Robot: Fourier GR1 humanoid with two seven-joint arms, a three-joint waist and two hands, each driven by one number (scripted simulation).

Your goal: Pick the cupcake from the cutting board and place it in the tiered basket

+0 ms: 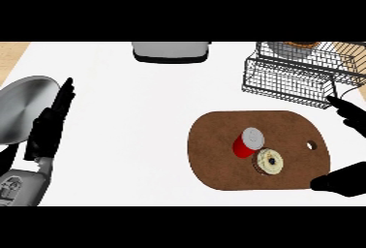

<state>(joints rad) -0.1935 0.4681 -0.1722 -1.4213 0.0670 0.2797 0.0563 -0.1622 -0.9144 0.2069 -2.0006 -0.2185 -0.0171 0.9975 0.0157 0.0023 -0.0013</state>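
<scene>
A cupcake (270, 161) with pale frosting and a brown wrapper lies on the brown cutting board (221, 155), just right of a red can (247, 143). The wire tiered basket (300, 77) stands at the back right. My right hand (344, 180) is at the right edge of the view, open, thumb low near the board's right corner and fingers (349, 112) higher up by the basket; it touches nothing. My left hand (50, 123) rests open at the left, fingers pointing up.
A round metal pan (22, 109) lies at the far left, beneath my left hand. A grey appliance (172, 51) sits at the back middle. Something brown sits in the basket's upper tier (300, 45).
</scene>
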